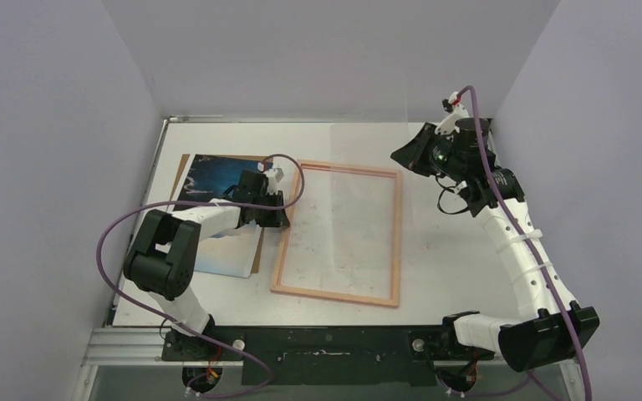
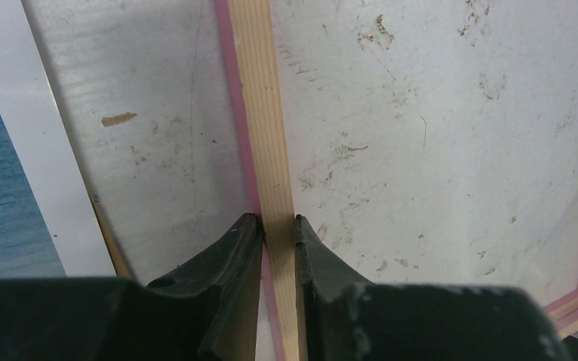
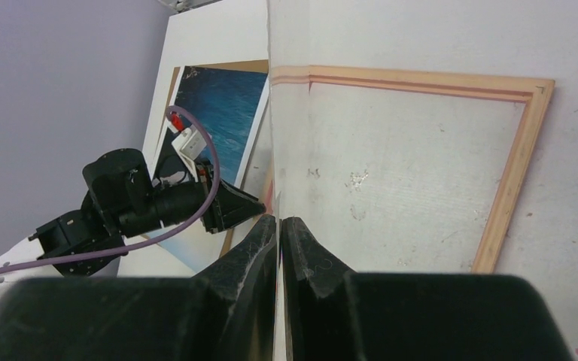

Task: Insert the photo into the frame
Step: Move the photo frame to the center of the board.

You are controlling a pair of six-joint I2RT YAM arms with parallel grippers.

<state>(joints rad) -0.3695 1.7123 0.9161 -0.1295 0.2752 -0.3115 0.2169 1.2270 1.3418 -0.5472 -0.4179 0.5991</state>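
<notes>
The frame lies flat in the middle of the table with its pale wood back up. My left gripper is shut on its left rail; in the left wrist view the fingertips pinch the wood rail with its pink edge. The photo, deep blue, lies just left of the frame, also seen in the wrist views. My right gripper hangs above the frame's far right corner, its jaws shut on the edge of a thin clear sheet.
A brown backing board lies under the photo, its edges showing beside it. Grey walls close in the table on the left, back and right. The clear sheet hangs faintly over the frame's far end.
</notes>
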